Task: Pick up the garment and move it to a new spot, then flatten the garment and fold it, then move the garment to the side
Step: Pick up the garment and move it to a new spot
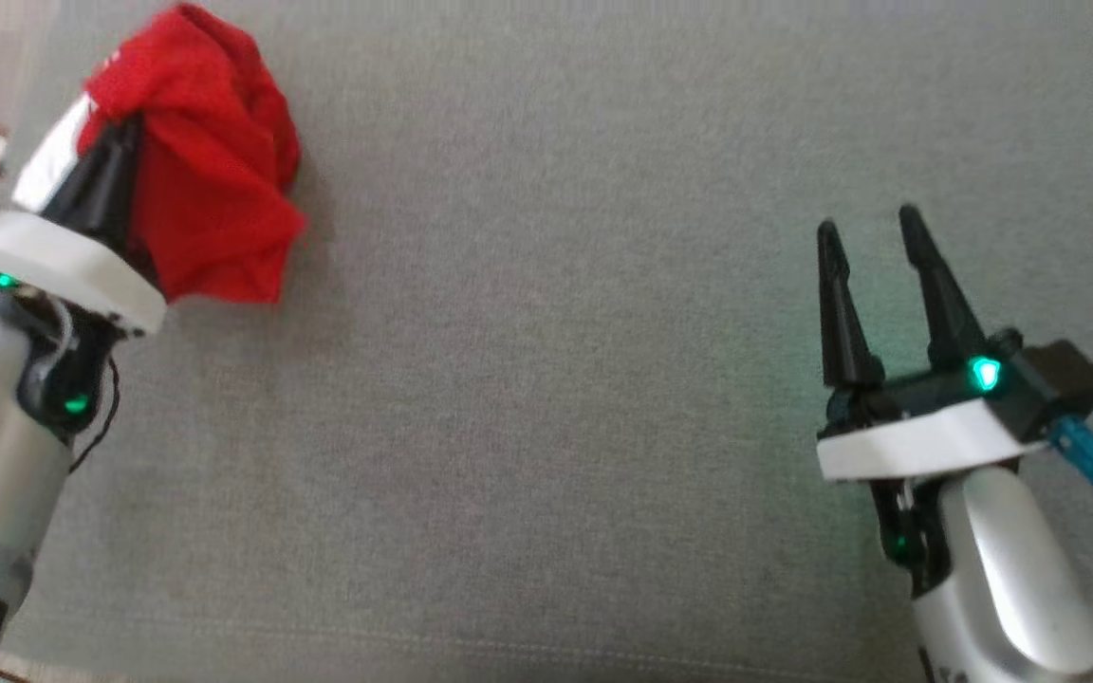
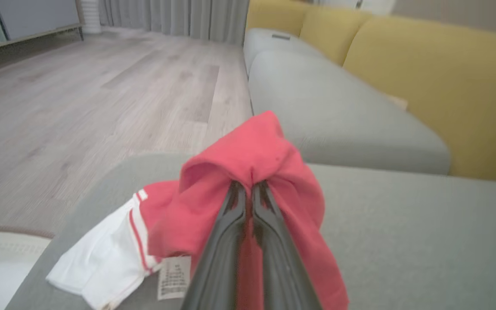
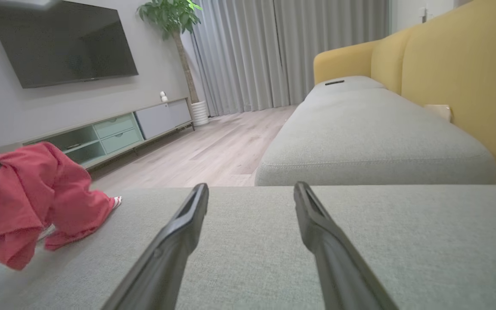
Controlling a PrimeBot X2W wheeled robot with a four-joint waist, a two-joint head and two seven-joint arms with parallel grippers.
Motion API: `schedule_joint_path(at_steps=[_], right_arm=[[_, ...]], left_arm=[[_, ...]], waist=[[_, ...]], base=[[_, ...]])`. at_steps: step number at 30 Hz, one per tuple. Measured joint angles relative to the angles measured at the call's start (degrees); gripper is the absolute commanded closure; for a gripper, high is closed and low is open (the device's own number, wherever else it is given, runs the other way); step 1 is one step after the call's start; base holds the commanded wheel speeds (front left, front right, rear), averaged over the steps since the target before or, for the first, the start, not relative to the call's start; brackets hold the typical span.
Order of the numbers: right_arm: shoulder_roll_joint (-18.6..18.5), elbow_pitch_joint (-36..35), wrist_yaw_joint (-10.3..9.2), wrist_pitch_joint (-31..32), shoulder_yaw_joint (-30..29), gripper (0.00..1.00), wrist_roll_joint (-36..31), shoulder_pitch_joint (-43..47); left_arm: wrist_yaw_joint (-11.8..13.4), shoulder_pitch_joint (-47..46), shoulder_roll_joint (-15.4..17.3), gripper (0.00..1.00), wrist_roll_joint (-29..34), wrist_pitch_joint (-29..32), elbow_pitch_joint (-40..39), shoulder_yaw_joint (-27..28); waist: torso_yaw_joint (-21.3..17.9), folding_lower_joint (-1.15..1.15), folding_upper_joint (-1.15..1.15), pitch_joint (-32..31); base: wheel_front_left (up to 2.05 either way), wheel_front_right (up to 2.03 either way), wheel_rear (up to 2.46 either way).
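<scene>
The garment is red with a white part, bunched up at the far left of the grey sofa seat. My left gripper is shut on it. In the left wrist view its two dark fingers meet at the left gripper with red cloth of the garment pinched between them and draped over them. Its white part and label trail on the seat at lower left. My right gripper hovers open over the right of the seat, nothing between its fingers. The right wrist view shows the right gripper open and the garment hanging at far left.
The grey seat's left edge drops to a wooden floor. Yellow back cushions run along the sofa's far side, with another grey seat section beyond. A TV, low cabinet and potted plant stand across the room.
</scene>
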Motion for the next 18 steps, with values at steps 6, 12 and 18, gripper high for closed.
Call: schedule_joint_path(at_steps=[6,12,18], right_arm=[[0.01,0.34,0.00,0.00,0.00,0.00,1.65,2.63],[0.07,0.37,0.00,0.00,1.11,0.00,2.20,3.08],[0.07,0.16,0.00,0.00,1.60,0.00,2.65,3.07]], left_arm=[[1.55,6.05,-0.88,1.00,1.66,-0.07,-9.85,7.06],[3.12,15.29,-3.09,1.00,4.89,-0.05,-17.22,8.37],[3.72,15.12,-5.80,1.00,7.81,0.02,-22.58,5.11]], waist=[[-0.61,0.00,0.00,-3.53],[-2.34,0.00,0.00,-5.84],[-5.36,0.00,0.00,-6.60]], base=[[0.00,0.00,0.00],[0.00,0.00,0.00],[0.00,0.00,0.00]])
